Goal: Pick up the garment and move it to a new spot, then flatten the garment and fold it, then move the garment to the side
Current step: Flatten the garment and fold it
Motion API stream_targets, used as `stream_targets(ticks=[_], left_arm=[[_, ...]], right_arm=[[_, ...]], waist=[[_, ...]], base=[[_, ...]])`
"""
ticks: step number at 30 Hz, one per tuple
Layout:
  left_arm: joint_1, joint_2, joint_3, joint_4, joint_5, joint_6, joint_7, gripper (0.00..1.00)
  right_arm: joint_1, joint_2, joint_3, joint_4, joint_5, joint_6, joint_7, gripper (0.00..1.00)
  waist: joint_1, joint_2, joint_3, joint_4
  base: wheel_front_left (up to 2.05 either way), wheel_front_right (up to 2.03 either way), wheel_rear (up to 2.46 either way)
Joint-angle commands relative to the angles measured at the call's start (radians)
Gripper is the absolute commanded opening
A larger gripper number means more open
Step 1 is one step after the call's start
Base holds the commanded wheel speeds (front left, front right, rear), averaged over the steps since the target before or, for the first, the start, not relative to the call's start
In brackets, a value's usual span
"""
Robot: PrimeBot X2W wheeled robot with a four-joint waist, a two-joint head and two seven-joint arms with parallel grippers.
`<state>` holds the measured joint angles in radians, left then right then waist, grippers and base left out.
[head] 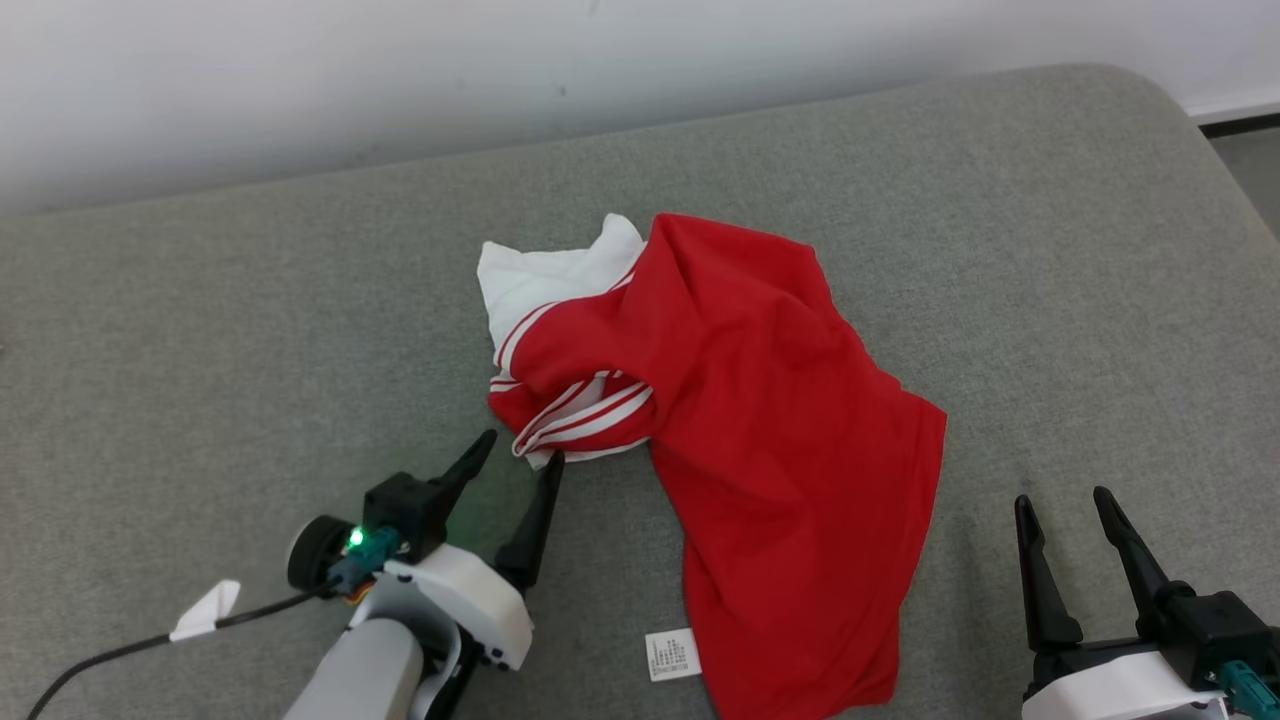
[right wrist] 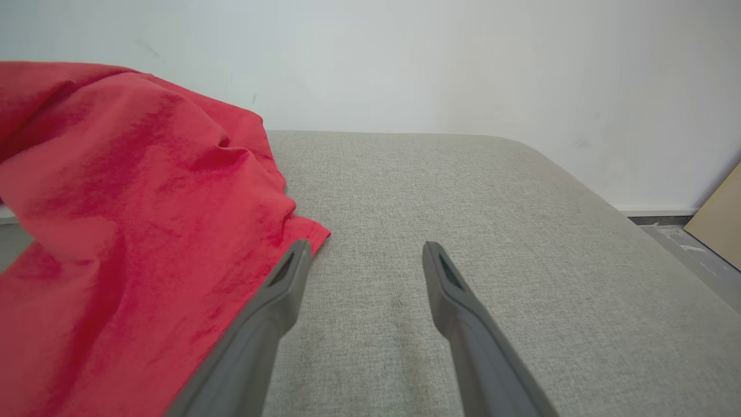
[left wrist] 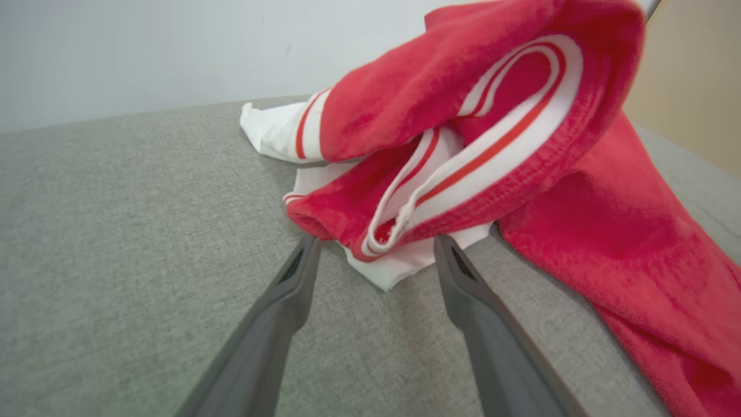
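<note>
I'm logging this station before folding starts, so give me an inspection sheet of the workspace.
Surface: grey fabric cushion, the garment lying on it.
Job's things: red garment with white striped trim, crumpled, not folded; white label at its near edge.
Clutter: nothing seen.
Grippers: left gripper open, fingertips at the striped trim; right gripper open, beside the garment's hem, holding nothing.
Cables: black cable with white tag trailing from the left wrist.
Surroundings: white wall behind; floor strip at far right.
</note>
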<state>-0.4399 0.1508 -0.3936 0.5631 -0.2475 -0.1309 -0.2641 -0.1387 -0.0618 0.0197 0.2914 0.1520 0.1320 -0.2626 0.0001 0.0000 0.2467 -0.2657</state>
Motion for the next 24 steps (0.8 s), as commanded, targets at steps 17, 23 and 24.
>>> stream_targets(ticks=[17, 23, 24], left_arm=[[-0.081, -0.016, -0.11, -0.01, -0.065, 0.001, -0.001, 0.0], [-0.098, -0.035, -0.126, -0.051, -0.229, 0.001, -0.001, 0.0], [-0.109, -0.031, -0.13, -0.064, -0.275, 0.001, -0.001, 0.0]], right_arm=[[-0.016, 0.01, 0.007, 0.012, -0.02, -0.003, -0.003, 1.0], [-0.002, 0.003, -0.001, 0.017, -0.023, -0.003, -0.003, 1.0], [0.001, 0.002, -0.004, 0.018, -0.022, -0.003, -0.003, 1.0]], waist=[[-0.0001, 0.0, 0.01, 0.005], [-0.0001, 0.0, -0.022, 0.032], [-0.0001, 0.0, -0.03, 0.039]], base=[[0.0, 0.0, 0.0], [0.0, 0.0, 0.0], [0.0, 0.0, 0.0]])
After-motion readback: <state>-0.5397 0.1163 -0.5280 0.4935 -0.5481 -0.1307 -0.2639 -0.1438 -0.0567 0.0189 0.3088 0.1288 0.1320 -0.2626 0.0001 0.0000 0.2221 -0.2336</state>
